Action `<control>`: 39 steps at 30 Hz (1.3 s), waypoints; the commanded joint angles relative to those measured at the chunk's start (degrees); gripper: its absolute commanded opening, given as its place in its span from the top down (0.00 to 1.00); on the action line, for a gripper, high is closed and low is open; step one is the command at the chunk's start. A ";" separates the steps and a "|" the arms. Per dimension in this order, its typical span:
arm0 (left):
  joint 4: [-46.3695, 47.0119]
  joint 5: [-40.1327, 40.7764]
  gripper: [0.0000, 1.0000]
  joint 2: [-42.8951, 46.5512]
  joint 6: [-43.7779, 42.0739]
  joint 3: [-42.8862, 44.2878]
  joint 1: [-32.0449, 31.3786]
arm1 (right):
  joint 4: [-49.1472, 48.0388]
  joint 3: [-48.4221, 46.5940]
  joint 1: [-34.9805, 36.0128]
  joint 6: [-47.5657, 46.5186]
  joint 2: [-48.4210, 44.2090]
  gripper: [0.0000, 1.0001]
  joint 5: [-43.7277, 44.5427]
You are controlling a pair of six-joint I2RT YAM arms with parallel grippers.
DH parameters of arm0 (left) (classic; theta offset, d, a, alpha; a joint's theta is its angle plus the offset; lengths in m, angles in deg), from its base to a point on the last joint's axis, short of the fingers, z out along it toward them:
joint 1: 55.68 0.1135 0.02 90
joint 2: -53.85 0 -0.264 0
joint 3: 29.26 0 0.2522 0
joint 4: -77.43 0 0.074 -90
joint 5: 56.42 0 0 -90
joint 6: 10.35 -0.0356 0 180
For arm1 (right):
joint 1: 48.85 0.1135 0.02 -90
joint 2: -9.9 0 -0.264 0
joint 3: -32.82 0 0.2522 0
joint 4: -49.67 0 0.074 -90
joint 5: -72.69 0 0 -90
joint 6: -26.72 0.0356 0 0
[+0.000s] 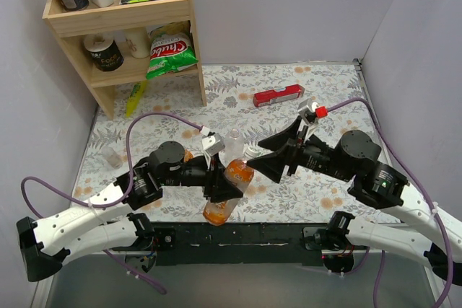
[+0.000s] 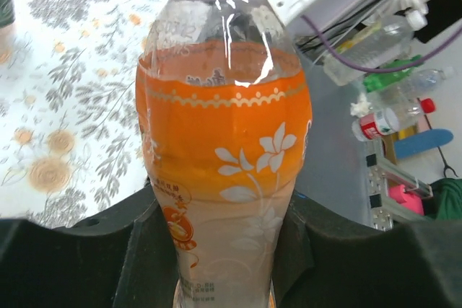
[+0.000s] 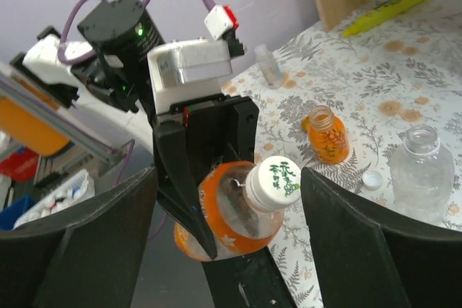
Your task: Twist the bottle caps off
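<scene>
My left gripper is shut on the slim orange bottle, tilted over the table's near edge; its waist fills the left wrist view between the black fingers. Its pale cap with green writing is still on the neck. My right gripper is open, one finger on each side of the cap, not touching it; it also shows in the top view. A short orange bottle and a clear plain bottle stand uncapped on the table. A white cap lies between them.
A small clear bottle stands at the table's left. A red box lies at the back centre. A wooden shelf with cans and snack bags stands back left, with a yellow-green object at its foot.
</scene>
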 commanded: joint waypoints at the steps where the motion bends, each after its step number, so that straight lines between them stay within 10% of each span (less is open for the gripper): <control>1: -5.55 5.78 0.85 -0.24 -2.95 2.79 0.43 | 2.76 -2.41 0.29 4.94 -2.66 0.13 12.21; 8: -6.61 9.74 0.85 -2.43 -3.21 4.19 0.43 | 16.39 -7.50 0.37 14.27 4.27 0.25 19.00; 39: -9.69 12.21 0.86 -5.16 -4.71 5.43 0.17 | 8.75 -7.77 0.37 18.50 11.40 0.32 14.16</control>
